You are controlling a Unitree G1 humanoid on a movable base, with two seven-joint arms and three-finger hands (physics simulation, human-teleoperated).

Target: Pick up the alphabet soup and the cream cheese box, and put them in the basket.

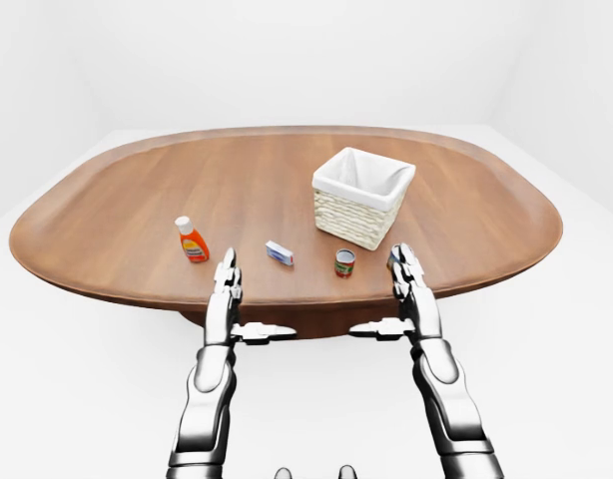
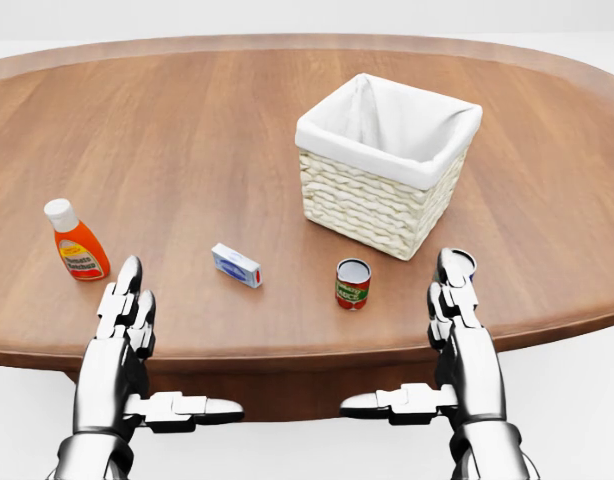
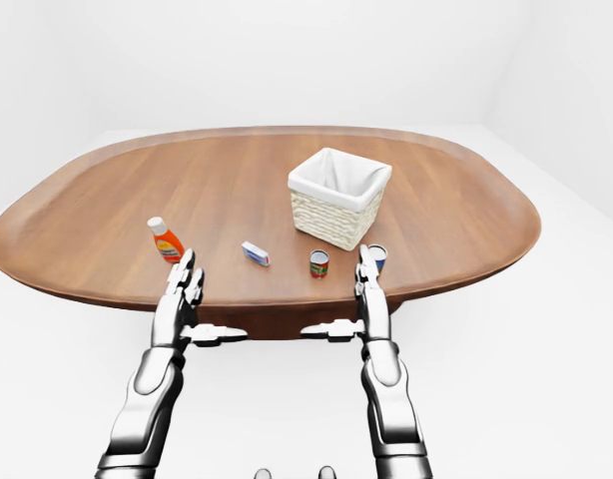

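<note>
A small can with a red and green label, which I take for tomato sauce, stands upright near the table's lower edge in the head view. Left of it lies the cream cheese box, small, blue and white. The woven basket with a white liner stands just above the can, and nothing shows inside it. My left hand hovers open at the table edge, below and left of the box. My right hand is open too, right of the can. Neither hand touches anything.
An orange bottle with a white cap stands at the left, above my left hand. A second can with a blue label is mostly hidden behind my right fingers. The oval wooden table stretches far beyond the basket.
</note>
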